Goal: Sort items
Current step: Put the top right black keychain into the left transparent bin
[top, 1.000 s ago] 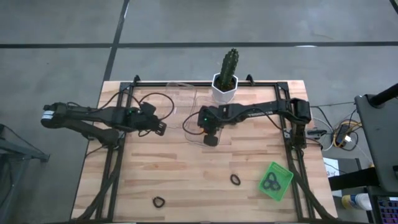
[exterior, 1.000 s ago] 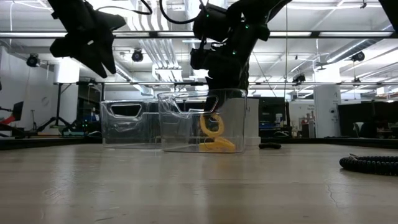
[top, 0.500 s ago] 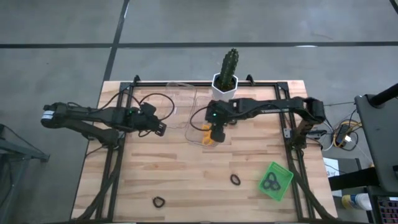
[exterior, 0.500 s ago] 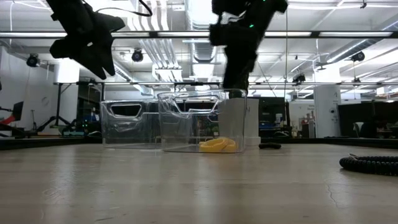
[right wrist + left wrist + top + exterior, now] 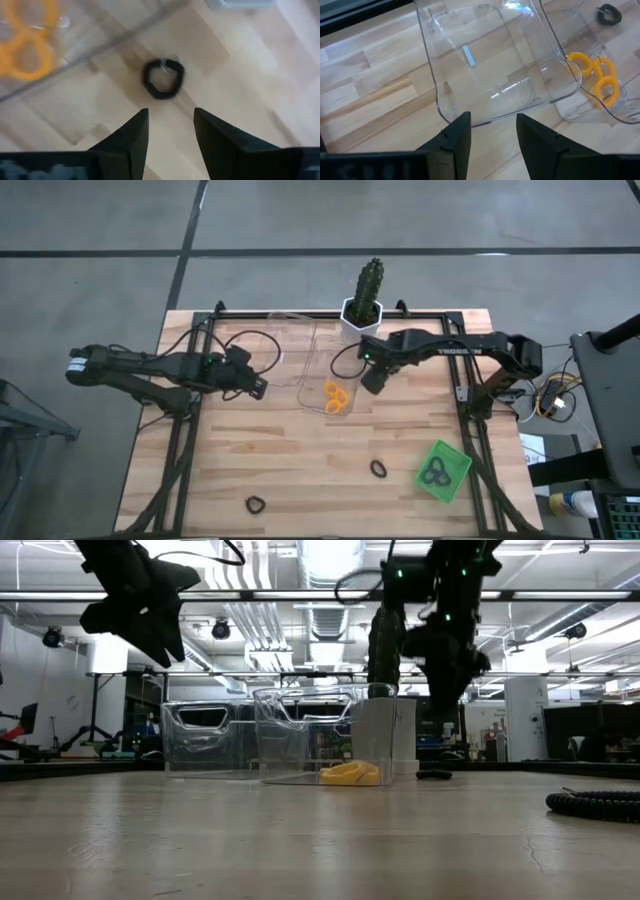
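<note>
The items are small rings. Three orange ones [image 5: 335, 397] lie flat on the floor of a clear tray [image 5: 318, 370], also seen in the low view [image 5: 350, 773]. One black ring [image 5: 378, 468] lies on the wood, another [image 5: 255, 504] near the front edge, and more sit in the green tray [image 5: 443, 471]. My right gripper [image 5: 372, 380] hangs open just right of the clear tray, above the table, with a black ring [image 5: 163, 78] ahead of its fingers. My left gripper [image 5: 255, 387] hovers open left of the trays, holding nothing.
A second clear tray [image 5: 480, 60] stands beside the first, toward the table's left. A cactus in a white pot [image 5: 363, 305] stands at the far edge, close behind my right arm. Black frame rails [image 5: 470, 430] run along the table's sides.
My right gripper has let go of an orange ring, which hung upright inside the clear tray and now lies flat with the others. The gripper has risen out of the tray, swung toward the table's right edge and rolled about its wrist.
</note>
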